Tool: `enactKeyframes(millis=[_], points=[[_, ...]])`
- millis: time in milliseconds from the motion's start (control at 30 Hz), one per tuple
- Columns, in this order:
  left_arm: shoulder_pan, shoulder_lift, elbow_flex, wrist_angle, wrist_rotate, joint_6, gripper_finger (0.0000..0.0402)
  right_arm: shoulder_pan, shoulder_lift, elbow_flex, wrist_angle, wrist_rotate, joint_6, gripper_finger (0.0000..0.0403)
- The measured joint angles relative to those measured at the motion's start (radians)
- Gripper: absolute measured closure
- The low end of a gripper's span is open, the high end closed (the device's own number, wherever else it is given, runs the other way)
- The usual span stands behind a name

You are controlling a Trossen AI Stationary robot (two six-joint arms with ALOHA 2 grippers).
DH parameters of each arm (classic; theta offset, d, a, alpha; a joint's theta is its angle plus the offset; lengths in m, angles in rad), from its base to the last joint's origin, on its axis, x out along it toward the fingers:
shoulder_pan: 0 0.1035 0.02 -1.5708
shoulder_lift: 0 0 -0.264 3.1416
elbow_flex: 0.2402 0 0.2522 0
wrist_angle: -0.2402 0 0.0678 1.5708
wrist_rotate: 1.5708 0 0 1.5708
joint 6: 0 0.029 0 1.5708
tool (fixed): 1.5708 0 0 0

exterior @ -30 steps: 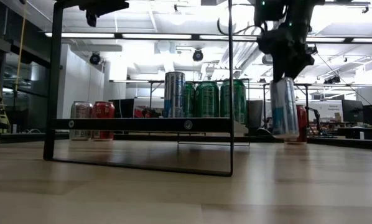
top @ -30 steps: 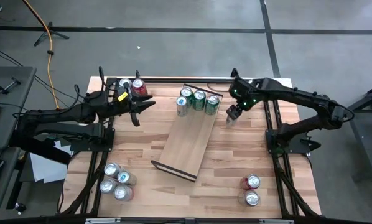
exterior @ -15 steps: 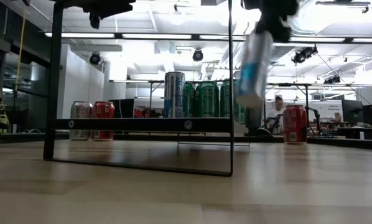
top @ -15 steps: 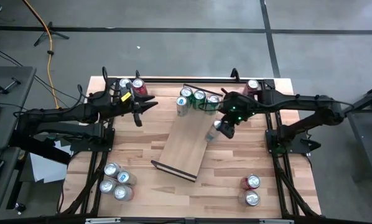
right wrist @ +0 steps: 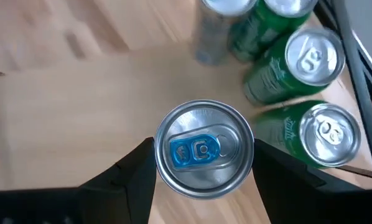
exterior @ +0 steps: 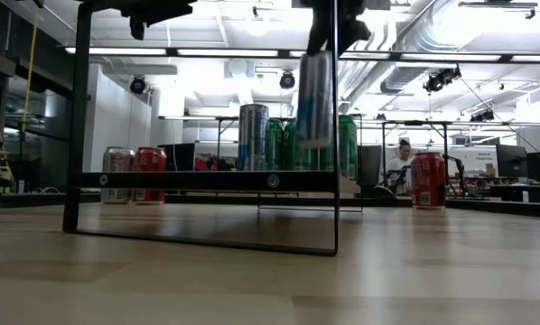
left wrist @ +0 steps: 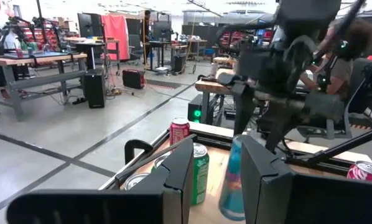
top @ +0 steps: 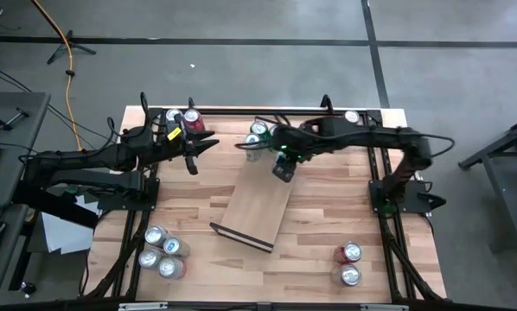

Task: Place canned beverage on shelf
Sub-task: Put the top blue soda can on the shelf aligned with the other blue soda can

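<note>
Slim pale-blue beverage can [exterior: 314,97], upright, long axis vertical, silver lid with a blue pull tab [right wrist: 202,149] facing straight up into the right wrist camera. Gripped at its upper end, from above, between the two fingers of the right end effector [top: 284,166], one dark finger pressed to each side of the lid. Carried in the air, base clear of the board, as judged from the low view.

Directly beneath and around: the shelf [top: 257,206], a light-wood board lying at a slant across the tabletop [top: 328,233], dark rail at each short end. Can over the far end of that board, just beside the row already standing there: green cans [right wrist: 301,74] and one slim silver-blue can [exterior: 253,136]. Bare wood on the near side of the row, seen below the lid in the right wrist view.

Relation that matters for the coming move: target surface straight down from the end effector, so likely a plain vertical lowering, can kept upright, with little room beside the neighbouring green cans.

Left end effector [top: 189,152] well apart, over the tabletop's far left, near a red can [top: 192,120], fingers close together around nothing visible, waiting. Right arm clearly the nearer one.
</note>
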Motion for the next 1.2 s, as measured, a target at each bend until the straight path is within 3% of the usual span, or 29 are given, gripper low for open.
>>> enactKeyframes(millis=[100,300,1200], points=[[0.0,0.0,0.0,0.0,0.0,0.0,0.0341,-0.01,0.094,0.074,-0.073,0.012,-0.017,0.0187],[0.0,0.0,0.0,0.0,0.0,0.0,0.0341,-0.038,0.174,0.119,-0.032,-0.004,-0.05,0.0187],[0.0,0.0,0.0,-0.002,0.003,-0.01,0.0341,-0.106,0.226,0.118,0.037,-0.036,0.08,0.0187]])
